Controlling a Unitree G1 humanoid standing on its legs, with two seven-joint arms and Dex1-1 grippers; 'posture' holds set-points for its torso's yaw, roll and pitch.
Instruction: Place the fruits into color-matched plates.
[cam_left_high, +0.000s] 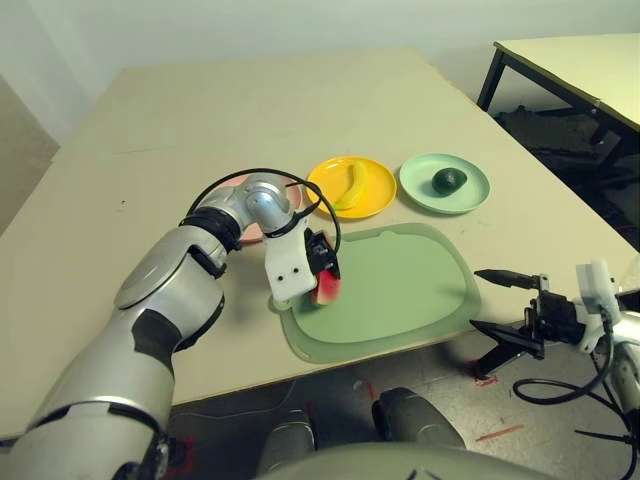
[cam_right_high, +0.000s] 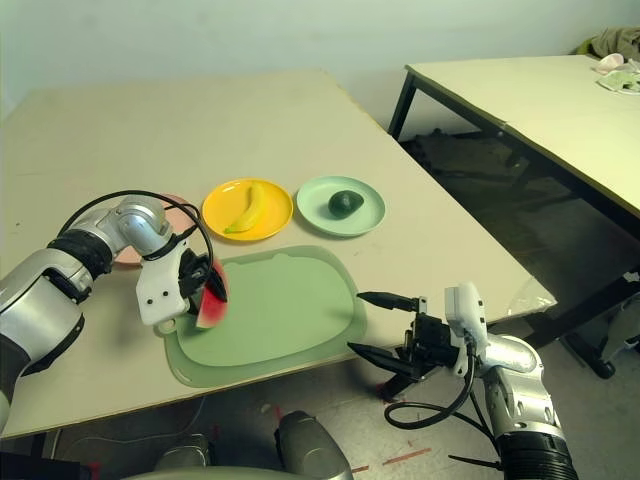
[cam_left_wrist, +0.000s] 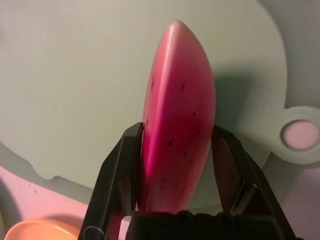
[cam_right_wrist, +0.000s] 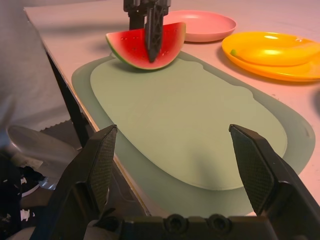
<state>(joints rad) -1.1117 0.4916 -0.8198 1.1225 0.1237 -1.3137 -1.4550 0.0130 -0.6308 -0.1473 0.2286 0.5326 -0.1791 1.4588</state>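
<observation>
Your left gripper (cam_left_high: 325, 275) has its jaws clenched on the watermelon wedge (cam_right_wrist: 146, 47) at the cutting mat's (cam_left_high: 400, 290) left edge, centre-left of frame; your right gripper (cam_left_high: 497, 302) jaws stand released off the desk (cam_left_high: 150, 120), lower right.

Beige table (cam_left_high: 180, 130) bearing green cutting mat (cam_left_high: 400, 290), pink (cam_right_wrist: 205, 25), yellow (cam_left_high: 375, 200), mint plates (cam_left_high: 470, 195).

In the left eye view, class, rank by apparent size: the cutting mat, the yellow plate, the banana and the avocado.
1. Cutting mat
2. Yellow plate
3. Banana
4. Avocado
The gaps are plain, so nearness changes nothing.
</observation>
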